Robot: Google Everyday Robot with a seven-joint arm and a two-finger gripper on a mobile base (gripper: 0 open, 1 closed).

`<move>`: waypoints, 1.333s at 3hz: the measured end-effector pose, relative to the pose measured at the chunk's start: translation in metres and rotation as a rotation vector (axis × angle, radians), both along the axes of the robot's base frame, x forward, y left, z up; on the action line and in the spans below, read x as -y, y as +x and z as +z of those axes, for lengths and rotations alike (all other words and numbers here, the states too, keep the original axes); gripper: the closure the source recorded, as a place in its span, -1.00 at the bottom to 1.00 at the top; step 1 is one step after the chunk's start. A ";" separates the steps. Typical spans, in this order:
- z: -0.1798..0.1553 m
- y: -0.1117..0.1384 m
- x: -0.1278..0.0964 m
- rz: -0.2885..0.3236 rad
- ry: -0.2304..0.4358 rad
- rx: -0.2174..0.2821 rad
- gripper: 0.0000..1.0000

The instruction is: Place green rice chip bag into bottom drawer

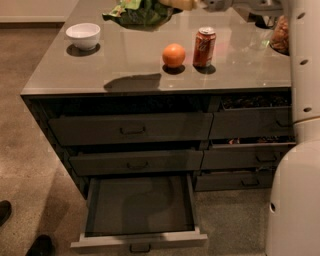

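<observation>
The gripper (174, 5) sits at the very top edge of the view, above the far side of the counter, and it is clamped on the right end of the green rice chip bag (136, 11). The bag hangs crumpled to the gripper's left, clear of the grey countertop (240, 67); its dark shadow (132, 82) falls near the counter's front edge, well apart from the bag itself. Behind the gripper the white arm (302, 60) runs off to the right and down the right side of the view to the robot's rounded white body (295, 200).

On the countertop, an orange (174, 55) and a red soda can (204, 46) stand just beside each other right of the shadow, the can upright. A white bowl (83, 35) sits near the left edge, well apart from them.

Below, the bottom drawer (140, 207) is pulled out wide, its dark flat inside bare and its lighter front panel (with a small handle) nearest the camera. The two wide drawers above it (131, 129) are pushed in. To the right is a stack of narrower drawers (250, 122). Two dark shoes (40, 245) show on the floor at lower left.
</observation>
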State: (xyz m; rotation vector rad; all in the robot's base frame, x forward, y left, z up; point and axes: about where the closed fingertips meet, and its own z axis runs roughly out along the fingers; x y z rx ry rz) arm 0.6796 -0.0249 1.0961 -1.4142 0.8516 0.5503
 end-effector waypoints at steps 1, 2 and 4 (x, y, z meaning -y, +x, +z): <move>-0.006 -0.007 -0.005 0.035 -0.026 -0.005 1.00; -0.006 -0.007 -0.005 0.035 -0.026 -0.005 1.00; 0.020 -0.067 -0.011 0.108 0.011 0.065 1.00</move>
